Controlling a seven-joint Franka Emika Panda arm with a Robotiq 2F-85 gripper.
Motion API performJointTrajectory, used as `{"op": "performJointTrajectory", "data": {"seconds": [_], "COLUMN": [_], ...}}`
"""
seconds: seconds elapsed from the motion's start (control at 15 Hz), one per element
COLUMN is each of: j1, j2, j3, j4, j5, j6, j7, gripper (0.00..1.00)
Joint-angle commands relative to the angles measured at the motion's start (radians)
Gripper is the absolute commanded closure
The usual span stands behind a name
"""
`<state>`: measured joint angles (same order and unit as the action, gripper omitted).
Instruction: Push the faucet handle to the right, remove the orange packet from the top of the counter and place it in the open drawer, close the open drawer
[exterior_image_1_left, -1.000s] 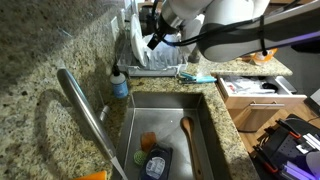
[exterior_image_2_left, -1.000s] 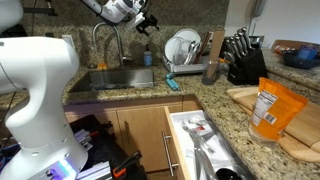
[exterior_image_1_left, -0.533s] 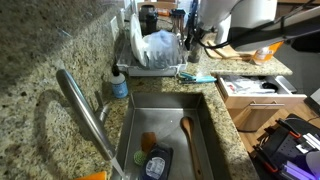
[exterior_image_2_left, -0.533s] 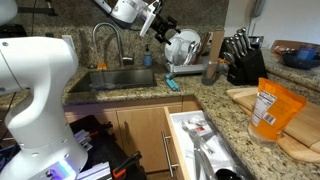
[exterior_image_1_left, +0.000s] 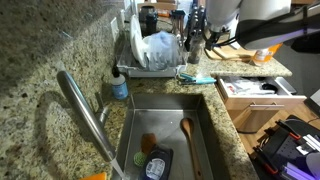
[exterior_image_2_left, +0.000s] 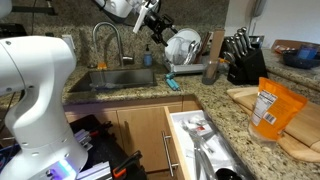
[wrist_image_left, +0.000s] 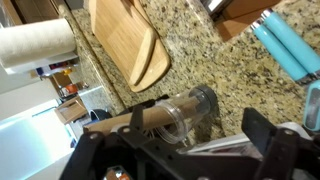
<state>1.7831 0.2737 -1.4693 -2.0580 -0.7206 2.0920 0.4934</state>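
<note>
The orange packet (exterior_image_2_left: 270, 106) stands beside a wooden cutting board (exterior_image_2_left: 262, 100) on the counter, beside the open drawer (exterior_image_2_left: 203, 143), which also shows in an exterior view (exterior_image_1_left: 256, 92). The curved steel faucet (exterior_image_1_left: 84, 108) stands by the sink; it shows in both exterior views (exterior_image_2_left: 108, 38). My gripper (exterior_image_1_left: 196, 45) hangs above the counter beside the dish rack, well away from the faucet and the packet (exterior_image_2_left: 156, 24). In the wrist view its fingers (wrist_image_left: 175, 150) are spread apart with nothing between them, above a clear glass (wrist_image_left: 182, 110).
A dish rack (exterior_image_1_left: 150, 58) with plates stands behind the sink. A blue soap bottle (exterior_image_1_left: 119, 85), a teal brush (exterior_image_1_left: 197, 77) and a knife block (exterior_image_2_left: 243, 62) are on the counter. The sink (exterior_image_1_left: 205, 130) holds a wooden spoon (exterior_image_1_left: 187, 134) and other small things.
My arm has swung away from above the dish rack toward the drawer side of the counter. The gripper stays open and empty.
</note>
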Motion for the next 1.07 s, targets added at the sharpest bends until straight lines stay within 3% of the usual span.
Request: {"op": "performJointTrajectory", "data": {"seconds": [0.0, 0.33, 0.4, 0.47, 0.53, 0.6, 0.87, 1.0], "j1": [-0.164, -0.279, -0.303, -0.298, -0.290, -0.298, -0.285, -0.364], "j2": [0.028, -0.054, -0.073, -0.021, -0.027, -0.033, -0.039, -0.040], "j3": [0.060, -0.033, -0.055, -0.126, -0.073, -0.100, -0.079, -0.042], "j4": [0.001, -0.012, -0.015, -0.019, -0.009, -0.010, -0.009, 0.049], "j5": [-0.079, -0.298, -0.324, -0.281, -0.281, -0.282, -0.282, -0.146], "j6": [-0.046, -0.171, -0.199, -0.184, -0.171, -0.166, -0.168, -0.252], "j7": [0.107, 0.285, 0.311, 0.300, 0.282, 0.280, 0.283, 0.280], "gripper": [0.00, 0.00, 0.00, 0.00, 0.00, 0.00, 0.00, 0.00]}}
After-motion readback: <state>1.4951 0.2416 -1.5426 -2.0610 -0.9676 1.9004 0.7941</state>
